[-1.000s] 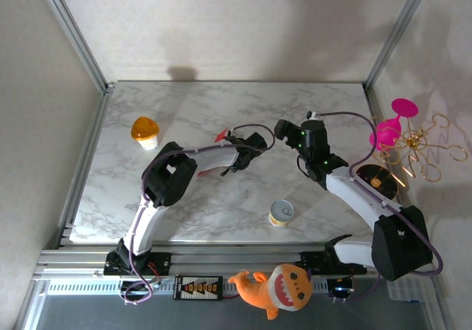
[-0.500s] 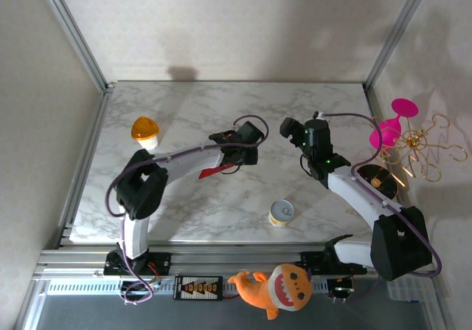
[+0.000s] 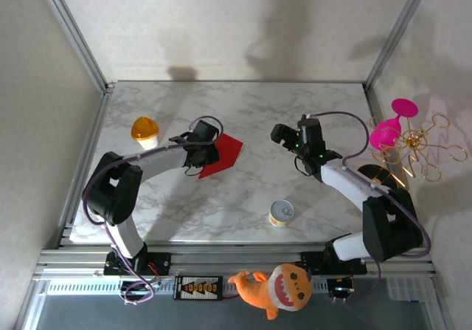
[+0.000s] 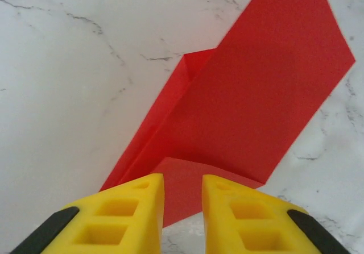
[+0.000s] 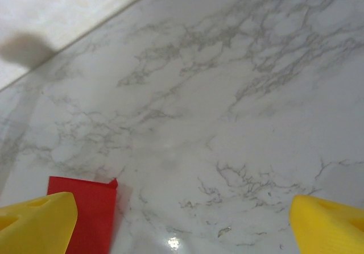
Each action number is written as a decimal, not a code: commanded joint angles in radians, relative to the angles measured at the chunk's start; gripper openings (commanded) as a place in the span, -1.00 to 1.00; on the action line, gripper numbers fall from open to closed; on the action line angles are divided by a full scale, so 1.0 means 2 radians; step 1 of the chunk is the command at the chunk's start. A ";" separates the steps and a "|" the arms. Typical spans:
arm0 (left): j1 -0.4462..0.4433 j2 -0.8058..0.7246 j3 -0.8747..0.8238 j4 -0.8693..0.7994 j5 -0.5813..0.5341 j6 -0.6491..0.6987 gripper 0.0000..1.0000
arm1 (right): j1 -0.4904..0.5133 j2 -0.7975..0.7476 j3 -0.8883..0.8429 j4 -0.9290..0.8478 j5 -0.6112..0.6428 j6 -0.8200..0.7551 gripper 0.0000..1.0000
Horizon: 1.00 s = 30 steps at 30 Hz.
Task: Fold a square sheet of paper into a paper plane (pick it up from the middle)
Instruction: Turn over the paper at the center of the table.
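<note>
The marble table (image 3: 243,204) takes up most of what I see from above, with both arms reaching in over it from the near edge. The left arm curves toward the middle-left of the table. The right arm stretches toward the centre, and its gripper (image 5: 182,214) hangs over bare marble with the fingers spread wide and nothing between them.

The red sheet of paper (image 3: 223,155) lies flat on the table just left of centre, at the tip of the left gripper (image 4: 183,188). On the left wrist camera I see the sheet doubled over itself, with a narrower layer showing along one side and a small flap near the fingers. It is no longer a plain square, and it is not yet a pointed dart.

Those left fingers stand close together with a thin gap at the paper's near edge. I cannot tell whether they pinch it or only stand over it.

I judge the job well along: lengthwise fold in, wings taking shape. The small tin (image 3: 281,212) sits well apart, toward the near edge
</note>
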<state>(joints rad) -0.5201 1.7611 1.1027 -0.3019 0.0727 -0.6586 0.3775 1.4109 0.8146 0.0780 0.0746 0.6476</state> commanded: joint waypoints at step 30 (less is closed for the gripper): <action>-0.013 0.065 -0.034 0.070 0.067 -0.022 -0.84 | 0.048 0.137 0.049 0.028 -0.230 0.124 0.54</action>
<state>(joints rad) -0.4999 1.8626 1.0451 -0.1329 0.1658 -0.6899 0.4507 1.6581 0.8799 0.1181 -0.3470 0.8604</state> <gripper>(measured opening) 0.082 0.780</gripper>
